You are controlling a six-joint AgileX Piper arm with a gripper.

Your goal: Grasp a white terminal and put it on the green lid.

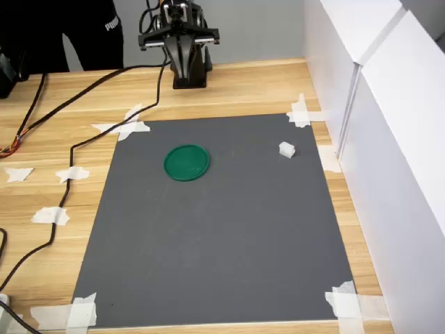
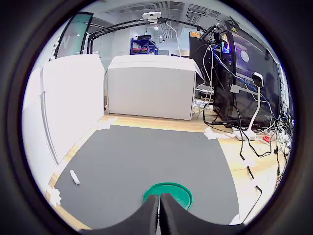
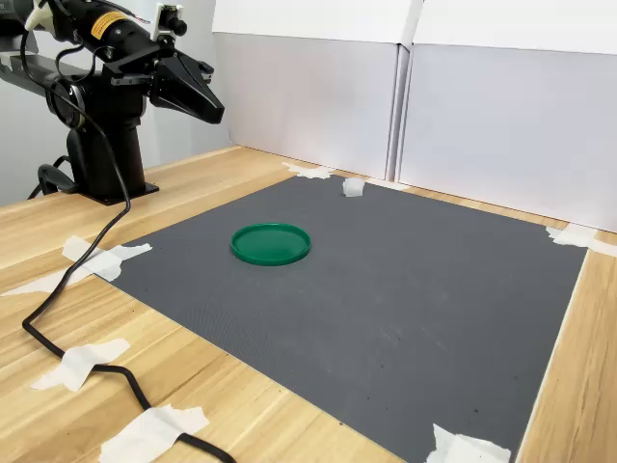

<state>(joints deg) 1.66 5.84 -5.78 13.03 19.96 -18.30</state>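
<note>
One white terminal (image 1: 286, 149) sits right of centre in the first exterior view, well right of the green lid (image 1: 186, 162); the end effector (image 2: 160, 211), fingers together and empty, hangs at upper left

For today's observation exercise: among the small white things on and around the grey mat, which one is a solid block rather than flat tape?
The white terminal, alone on the mat at the first exterior view's right of the green lid; the tape pieces lie flat at the mat's edges.
</note>
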